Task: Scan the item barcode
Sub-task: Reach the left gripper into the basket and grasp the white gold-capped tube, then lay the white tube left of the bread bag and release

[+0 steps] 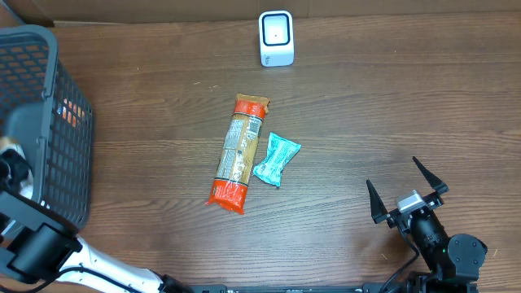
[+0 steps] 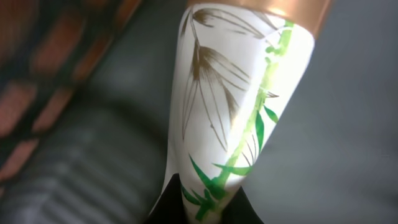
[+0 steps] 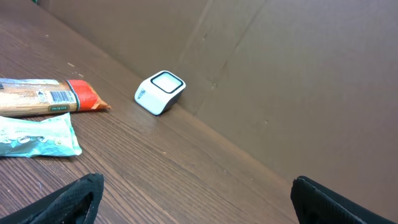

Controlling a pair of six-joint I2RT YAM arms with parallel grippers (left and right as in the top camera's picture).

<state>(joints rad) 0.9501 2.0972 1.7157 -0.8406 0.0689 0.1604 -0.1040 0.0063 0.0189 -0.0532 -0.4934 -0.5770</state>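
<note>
Close up in the left wrist view, my left gripper (image 2: 208,194) is shut on the narrow end of a white tube (image 2: 236,93) printed with green bamboo and capped by a copper band; no barcode shows on it. Dark basket mesh blurs behind it. From overhead, the left arm (image 1: 37,244) reaches into the grey basket (image 1: 49,122), whose wall hides the jaws. The white barcode scanner (image 1: 276,37) stands at the table's far edge, also visible as the scanner (image 3: 160,92) in the right wrist view. My right gripper (image 1: 407,191) rests open at the front right, empty.
An orange-ended snack packet (image 1: 237,155) and a teal packet (image 1: 276,159) lie side by side mid-table; the right wrist view shows the orange packet (image 3: 43,99) barcode-up beside the teal one (image 3: 34,135). A cardboard wall (image 3: 280,74) backs the table.
</note>
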